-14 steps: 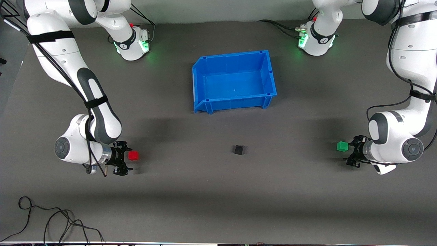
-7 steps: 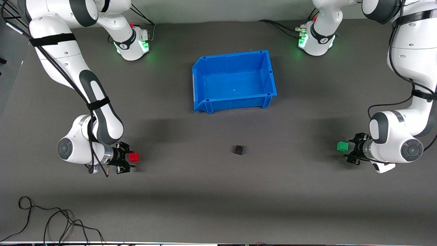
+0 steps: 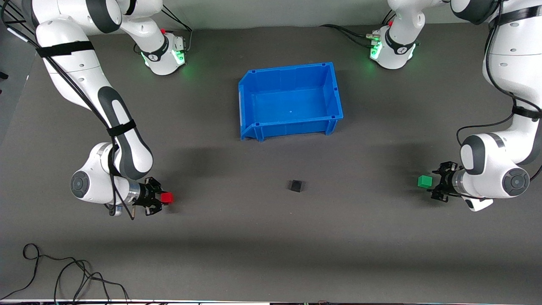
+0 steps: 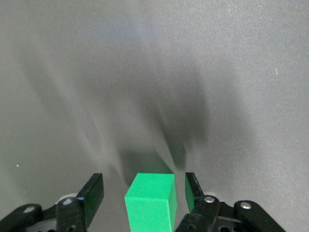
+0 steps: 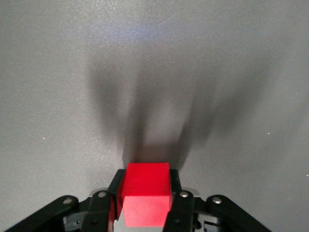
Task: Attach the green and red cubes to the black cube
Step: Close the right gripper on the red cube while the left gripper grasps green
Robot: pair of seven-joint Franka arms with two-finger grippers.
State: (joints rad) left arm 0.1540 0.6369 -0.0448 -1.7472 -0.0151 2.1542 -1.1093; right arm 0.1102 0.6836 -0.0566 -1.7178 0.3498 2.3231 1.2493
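Observation:
The red cube (image 3: 167,197) lies on the table toward the right arm's end. My right gripper (image 3: 161,198) is shut on it; in the right wrist view both fingers (image 5: 175,186) press the sides of the red cube (image 5: 145,193). The green cube (image 3: 424,181) lies toward the left arm's end. My left gripper (image 3: 436,183) is open around it, low at the table. In the left wrist view the green cube (image 4: 150,198) sits between the fingers (image 4: 92,193), with a gap on each side. The black cube (image 3: 296,185) lies alone between the two.
An empty blue bin (image 3: 334,91) stands farther from the front camera than the black cube. A loose black cable (image 3: 63,275) lies near the front edge at the right arm's end.
My right gripper's fingers have closed onto the red cube. My left gripper is still open around the green cube. The black cube has not moved.

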